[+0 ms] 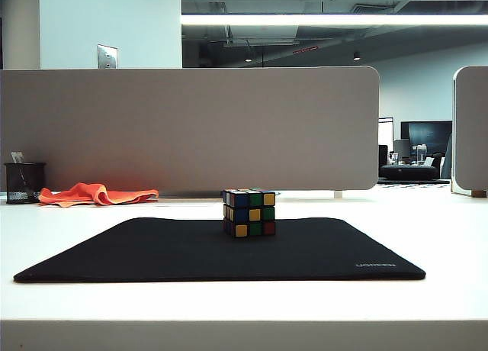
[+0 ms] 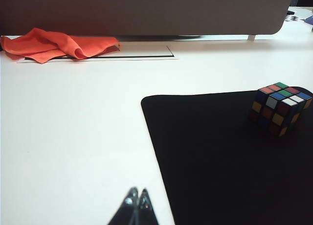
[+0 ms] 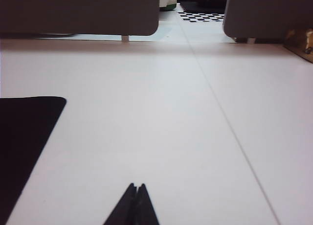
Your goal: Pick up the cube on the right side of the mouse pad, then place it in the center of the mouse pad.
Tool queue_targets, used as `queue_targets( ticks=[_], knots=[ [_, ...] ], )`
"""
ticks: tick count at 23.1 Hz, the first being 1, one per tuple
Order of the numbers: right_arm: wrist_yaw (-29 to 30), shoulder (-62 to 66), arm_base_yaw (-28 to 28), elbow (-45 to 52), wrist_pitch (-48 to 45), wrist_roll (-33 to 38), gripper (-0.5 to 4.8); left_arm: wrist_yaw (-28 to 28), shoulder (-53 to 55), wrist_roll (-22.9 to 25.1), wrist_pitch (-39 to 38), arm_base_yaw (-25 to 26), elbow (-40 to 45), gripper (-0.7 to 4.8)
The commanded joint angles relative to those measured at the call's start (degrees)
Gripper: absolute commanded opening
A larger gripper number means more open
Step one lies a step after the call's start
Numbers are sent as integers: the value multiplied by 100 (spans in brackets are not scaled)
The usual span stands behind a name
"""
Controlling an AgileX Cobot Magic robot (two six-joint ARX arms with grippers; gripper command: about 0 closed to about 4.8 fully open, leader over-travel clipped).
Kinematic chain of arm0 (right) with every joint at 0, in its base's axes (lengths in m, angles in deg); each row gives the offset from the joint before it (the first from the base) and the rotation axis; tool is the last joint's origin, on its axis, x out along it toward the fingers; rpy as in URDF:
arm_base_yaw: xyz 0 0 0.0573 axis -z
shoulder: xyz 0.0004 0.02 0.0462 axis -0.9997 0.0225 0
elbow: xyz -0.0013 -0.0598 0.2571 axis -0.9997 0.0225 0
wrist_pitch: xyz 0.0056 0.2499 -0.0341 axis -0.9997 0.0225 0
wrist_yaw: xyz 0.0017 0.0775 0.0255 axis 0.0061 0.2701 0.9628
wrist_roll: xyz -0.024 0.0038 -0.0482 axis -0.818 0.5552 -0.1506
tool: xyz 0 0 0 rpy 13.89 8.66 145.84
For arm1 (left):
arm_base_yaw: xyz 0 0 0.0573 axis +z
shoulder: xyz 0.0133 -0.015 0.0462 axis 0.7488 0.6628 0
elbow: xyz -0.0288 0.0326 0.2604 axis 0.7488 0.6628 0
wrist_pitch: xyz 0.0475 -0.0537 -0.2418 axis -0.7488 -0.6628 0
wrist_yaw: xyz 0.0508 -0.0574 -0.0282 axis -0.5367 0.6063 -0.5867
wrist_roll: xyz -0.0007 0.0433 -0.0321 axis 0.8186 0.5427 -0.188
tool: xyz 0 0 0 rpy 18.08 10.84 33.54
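While both arms hang back off the mat, you've got one cube (image 1: 249, 212) sitting flat on the mouse pad (image 1: 152, 252), around the middle of its width and close to the far edge. It stands square and upright, three rows of stickers stacked, with one vertical corner edge turned slightly toward you in the exterior view; being a cube, it has no long axis to speak of. The one pad runs its long side left to right, lettered corner at near right.

Your left gripper (image 2: 137, 198) shows its fingertips pinched together, holding nothing, over bare white table (image 2: 73, 137) just left of the pad's left edge. Your right gripper (image 3: 136, 193) is likewise pinched tight and empty, over bare table to the right of the pad, with only the pad's corner (image 3: 24, 132) showing in its view.

Count one orange cloth (image 1: 95, 194) at far left, one black mesh cup (image 1: 23, 183) beside it, one grey divider (image 1: 191, 130) behind. You have open tabletop on both sides of the pad and in front of it.
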Motion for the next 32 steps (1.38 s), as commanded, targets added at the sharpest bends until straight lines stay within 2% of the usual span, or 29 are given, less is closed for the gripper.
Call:
queue_targets(
  ticks=[1,4,6,11,14,19,24,28,32],
  knots=[
    [2,-13,186,-35,-101,24,-1,2,0,20,35,22,-4,-5],
    [0,-13,494,-24,-103,24,-1,4,0,20,35,79,-4,-5],
    [0,-13,905,26,-105,24,0,4,0,20,35,413,-2,-5],
    [0,-13,1110,74,-48,24,-1,4,0,20,37,1012,2,-5],
    [0,-13,1115,116,-31,24,-1,2,0,20,35,1547,2,-5],
    [0,-13,1099,116,28,24,0,4,0,20,35,1801,2,-5],
    [0,-13,1001,116,26,24,0,2,0,20,35,1989,2,-5],
    [2,-13,634,116,28,24,-1,4,2,20,35,1989,2,-5],
    [0,-13,588,116,28,24,-1,4,2,20,35,1987,2,-5]
  ],
)
